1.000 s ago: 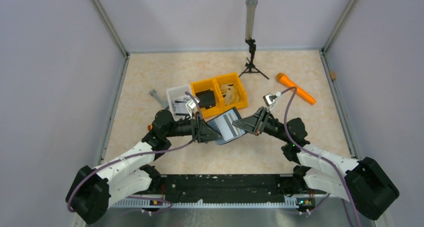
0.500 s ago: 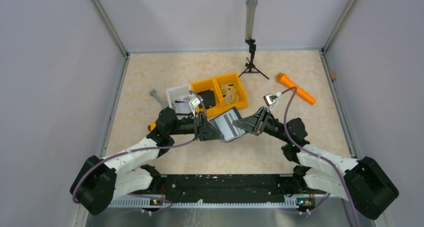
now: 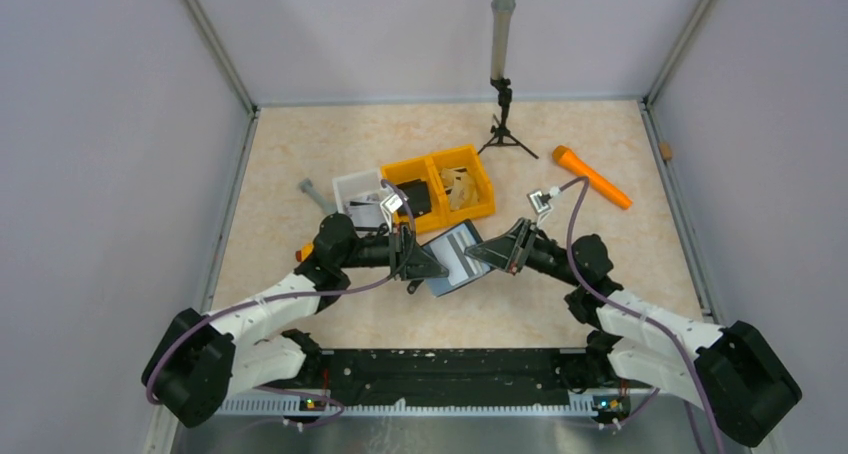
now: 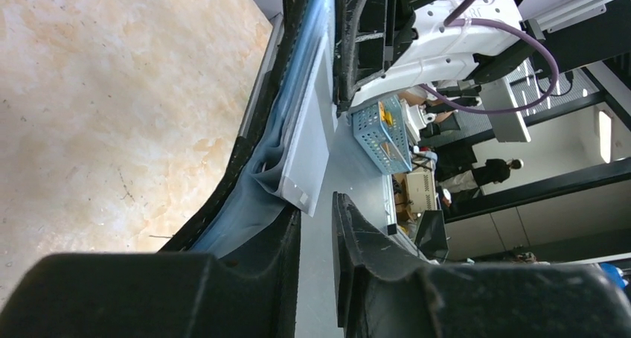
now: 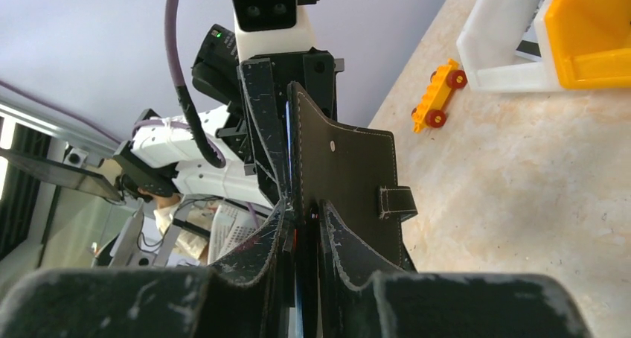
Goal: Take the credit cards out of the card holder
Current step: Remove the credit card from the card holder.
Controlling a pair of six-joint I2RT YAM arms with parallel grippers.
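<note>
The card holder (image 3: 445, 270) hangs open above the table between my two grippers, its pale grey-blue lining facing up. A striped silvery credit card (image 3: 464, 244) sits in it. My right gripper (image 3: 474, 254) is shut on the holder's right edge; in the right wrist view its jaws (image 5: 303, 208) clamp the black holder (image 5: 350, 159), whose strap (image 5: 395, 200) sticks out. My left gripper (image 3: 434, 271) is at the holder's left edge with its jaws slightly apart. In the left wrist view nothing lies between them (image 4: 316, 204); the card (image 4: 306, 144) and the lining (image 4: 245, 204) end just by one finger.
An orange two-part bin (image 3: 452, 166) holding a black blocky item (image 3: 410, 196) and a white bin (image 3: 355, 186) stand just behind the grippers. An orange tool (image 3: 592, 176) lies at the right and a tripod with a grey tube (image 3: 500, 74) at the back. A small yellow toy (image 5: 437, 92) lies by the left arm.
The left arm moved slightly, and its jaws narrowed. The card holder has dropped slightly and tilted towards the near left. The right gripper has kept its hold.
</note>
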